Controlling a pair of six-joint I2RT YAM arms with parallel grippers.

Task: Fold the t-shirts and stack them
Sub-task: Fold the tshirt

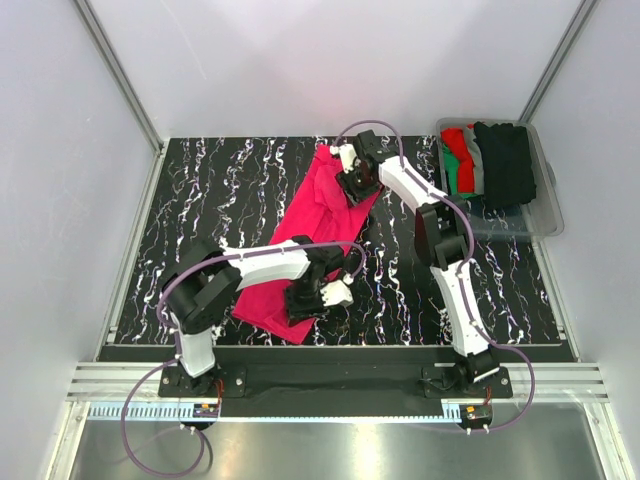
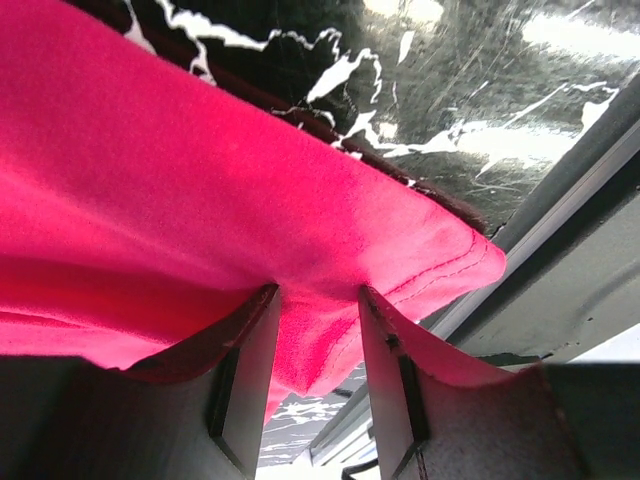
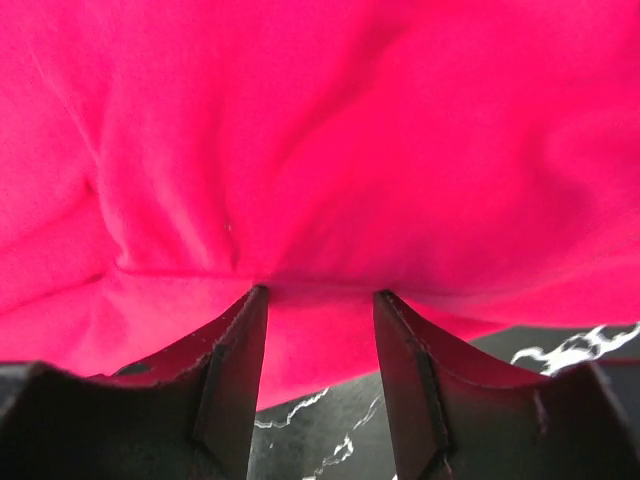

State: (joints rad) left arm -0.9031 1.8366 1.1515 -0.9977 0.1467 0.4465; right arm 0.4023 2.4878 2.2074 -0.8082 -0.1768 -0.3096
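A bright pinkish-red t-shirt (image 1: 312,225) lies lengthwise on the black marbled table (image 1: 220,190), partly folded. My left gripper (image 1: 315,300) is at its near end. In the left wrist view that gripper (image 2: 318,292) is shut on a hemmed corner of the t-shirt (image 2: 200,200), which lies on the table. My right gripper (image 1: 352,185) is at the shirt's far right edge. In the right wrist view its jaws (image 3: 320,292) stand partly open, with the edge of the t-shirt (image 3: 320,150) between the fingertips and creases running to the left finger.
A clear plastic bin (image 1: 545,215) at the back right holds more t-shirts: red (image 1: 462,160), green (image 1: 451,165), grey (image 1: 479,160) and black (image 1: 506,165). A metal rail (image 1: 340,375) runs along the table's near edge, and white walls enclose the other sides.
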